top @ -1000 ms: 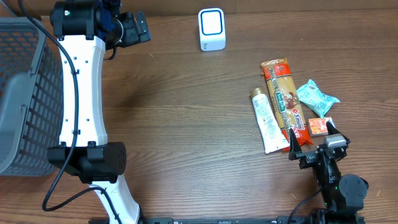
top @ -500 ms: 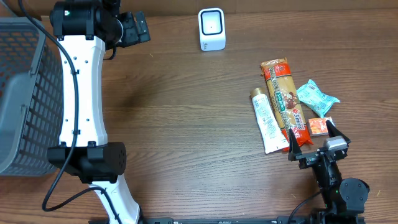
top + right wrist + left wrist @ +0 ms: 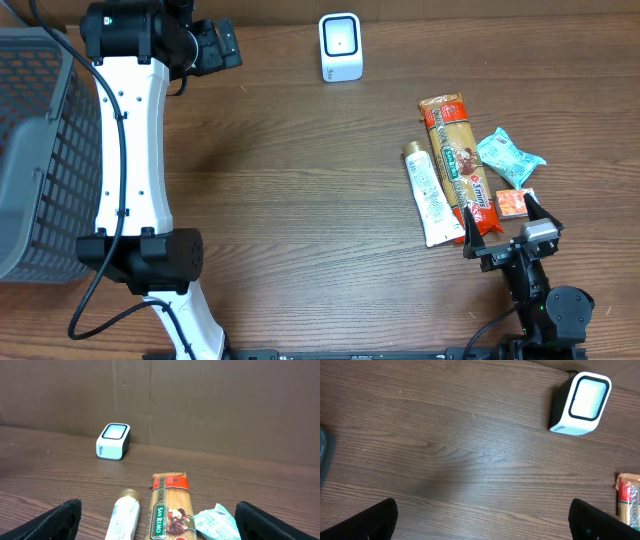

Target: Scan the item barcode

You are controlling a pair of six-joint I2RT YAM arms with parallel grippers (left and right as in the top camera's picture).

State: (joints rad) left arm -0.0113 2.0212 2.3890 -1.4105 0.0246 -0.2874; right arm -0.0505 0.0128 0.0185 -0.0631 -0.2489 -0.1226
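While both jaws stand wide, empty, pasta pack (image 3: 457,150) lies near the right jaws for pickup; scanner (image 3: 341,47) faces forward.

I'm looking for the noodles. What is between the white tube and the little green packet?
The long spaghetti packet lies between the white tube and the green packet. The overhead view shows it plainly, the right wrist view too.

Open table (image 3: 300,200) centre, basket (image 3: 35,150) blocking left edge, scanner (image 3: 341,47) at back, packets (image 3: 458,150) clustered right.
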